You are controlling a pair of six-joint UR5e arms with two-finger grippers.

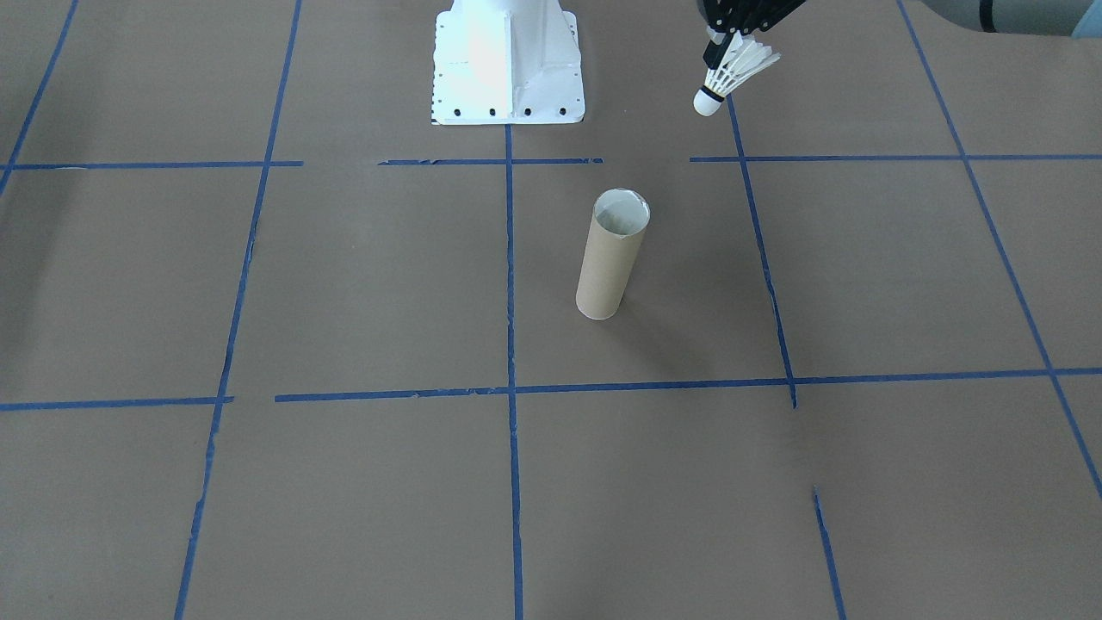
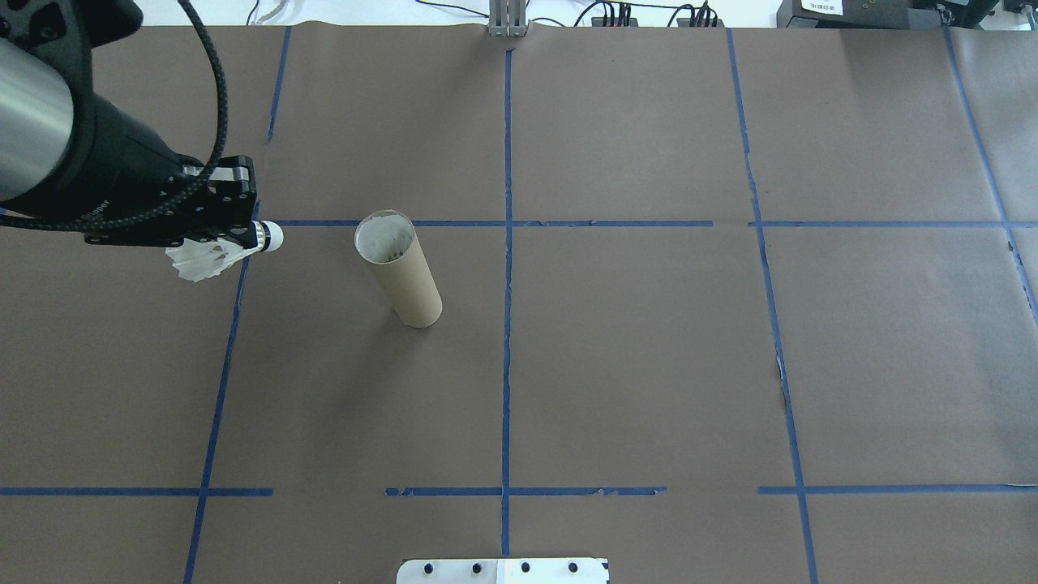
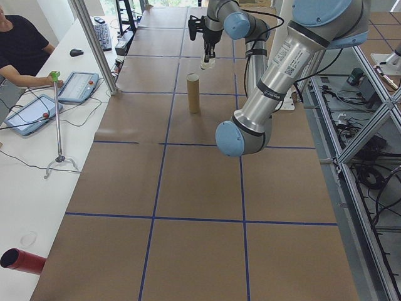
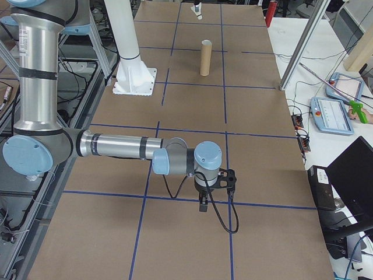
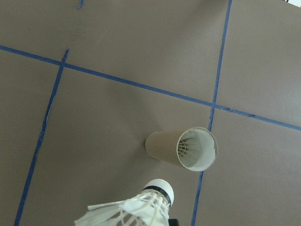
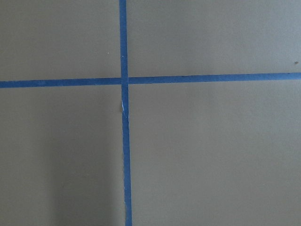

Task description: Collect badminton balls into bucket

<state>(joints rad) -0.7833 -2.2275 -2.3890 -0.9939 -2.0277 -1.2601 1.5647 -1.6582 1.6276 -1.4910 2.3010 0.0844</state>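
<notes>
Shuttlecock (image 1: 730, 77) — white feathers, rounded white cork tip, thin black band — hangs in the air, held by the left gripper (image 1: 721, 45), whose black fingers are closed on its feather skirt. In the front-facing view the cork points down and toward the tube; in the overhead view the shuttlecock (image 2: 223, 250) lies nearly level under the left gripper (image 2: 231, 235), cork toward the tube. It is above the bench (image 2: 649, 365), touching neither the paper nor the tube.

The tan cardboard tube (image 2: 398, 268) stands upright on the brown paper near the middle line of blue tape, open end up, with a pale inner wall. The left wrist camera looks down into the tube (image 5: 187, 149) and shows feathers of something white already lying at the bottom; the held shuttlecock (image 5: 136, 207) fills the lower edge of that view, just beside the tube's mouth but not over it.

The right gripper (image 4: 204, 201) hangs low over the bench at the far end from the tube, well apart from it — it shows only in the side view, so I cannot tell whether its fingers are apart or together. Its wrist camera sees only brown paper and a cross of blue tape (image 6: 123, 81).

A white base plate (image 1: 508, 65) sits bolted at the robot's side of the bench. A person sits at a side table with tablets (image 3: 78, 86).
</notes>
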